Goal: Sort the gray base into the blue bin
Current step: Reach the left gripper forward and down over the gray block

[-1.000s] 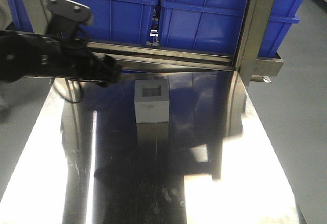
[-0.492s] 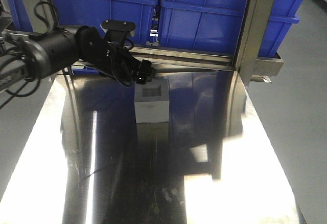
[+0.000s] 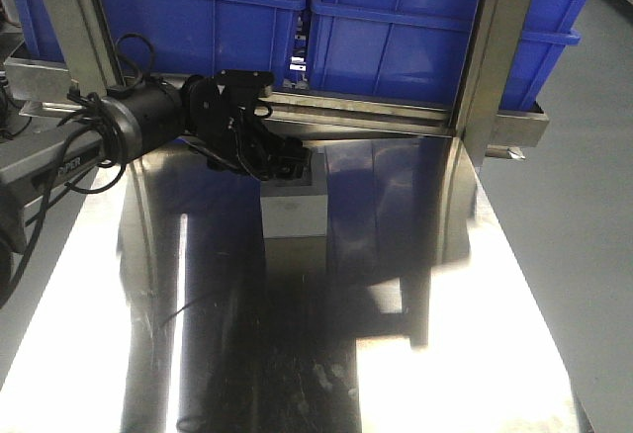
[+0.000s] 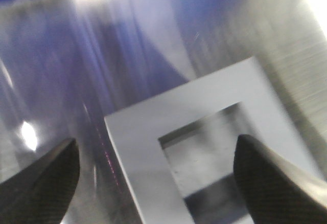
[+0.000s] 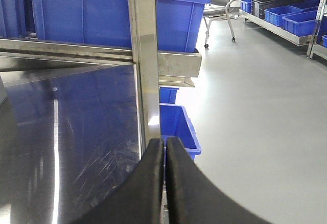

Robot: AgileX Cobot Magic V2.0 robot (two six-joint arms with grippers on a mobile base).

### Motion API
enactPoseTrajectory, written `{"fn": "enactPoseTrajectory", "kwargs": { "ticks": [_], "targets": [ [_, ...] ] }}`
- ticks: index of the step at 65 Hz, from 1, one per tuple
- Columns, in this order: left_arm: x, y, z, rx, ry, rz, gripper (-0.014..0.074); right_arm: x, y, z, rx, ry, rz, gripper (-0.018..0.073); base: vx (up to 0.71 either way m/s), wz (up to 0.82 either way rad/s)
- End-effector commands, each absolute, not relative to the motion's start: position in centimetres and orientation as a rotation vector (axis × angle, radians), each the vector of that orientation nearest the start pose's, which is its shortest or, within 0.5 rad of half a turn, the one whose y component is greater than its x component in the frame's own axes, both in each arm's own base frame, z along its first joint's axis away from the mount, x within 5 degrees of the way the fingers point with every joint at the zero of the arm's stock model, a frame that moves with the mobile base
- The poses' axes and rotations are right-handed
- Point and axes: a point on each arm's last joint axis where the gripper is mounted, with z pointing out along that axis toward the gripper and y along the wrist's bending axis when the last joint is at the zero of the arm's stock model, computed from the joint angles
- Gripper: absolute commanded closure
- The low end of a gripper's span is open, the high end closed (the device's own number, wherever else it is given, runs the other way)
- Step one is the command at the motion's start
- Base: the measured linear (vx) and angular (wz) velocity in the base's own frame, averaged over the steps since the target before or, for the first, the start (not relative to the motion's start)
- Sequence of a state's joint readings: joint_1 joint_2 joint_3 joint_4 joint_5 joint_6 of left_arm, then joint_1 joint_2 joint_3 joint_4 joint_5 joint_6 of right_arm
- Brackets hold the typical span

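Swinging in over the worktop (image 3: 475, 285) from its left edge, my left claw (image 3: 290, 164) now hangs spread above the gray base (image 3: 294, 214), nothing pinched yet, so grabbing's next.

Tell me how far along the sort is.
Done: only the reach; the left gripper sits over the gray base, fingers open. In hand: nothing gripped yet; the base stands on the steel table. Left: close, lift, carry it to the blue bin behind. The right gripper is shut, empty.
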State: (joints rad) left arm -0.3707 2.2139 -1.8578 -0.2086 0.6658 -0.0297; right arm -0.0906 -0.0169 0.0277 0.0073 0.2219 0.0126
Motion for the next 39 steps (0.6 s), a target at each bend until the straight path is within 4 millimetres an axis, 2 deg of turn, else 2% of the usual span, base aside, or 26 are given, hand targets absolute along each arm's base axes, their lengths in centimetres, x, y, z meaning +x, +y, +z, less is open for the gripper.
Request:
{"fn": "enactPoseTrajectory", "kwargs": {
  "ticks": [1,14,25,33,39],
  "targets": [
    [46.3,-19.4,24.7,0.249,2.394,-0.431,0.0004,5.6,-0.5,19.1,0.074,1.641,-0.069,0.0564,0.0,0.0],
    [46.4,-19.5,23.8,0.253,2.426,-0.425,0.0004,5.6,-0.5,19.1,0.074,1.641,-0.069,0.0564,0.0,0.0],
    [46.4,-19.5,23.8,0.254,2.429,-0.425,0.0008,5.6,-0.5,19.1,0.074,1.641,-0.069,0.0564,0.0,0.0],
    [46.3,-19.5,23.7,0.258,2.443,-0.424,0.0056,5.6,-0.5,19.1,0.074,1.641,-0.069,0.0564,0.0,0.0],
    [46.2,-19.5,23.6,0.261,2.456,-0.423,0.0135,5.6,-0.5,19.1,0.074,1.641,-0.069,0.0564,0.0,0.0]
  ]
}}
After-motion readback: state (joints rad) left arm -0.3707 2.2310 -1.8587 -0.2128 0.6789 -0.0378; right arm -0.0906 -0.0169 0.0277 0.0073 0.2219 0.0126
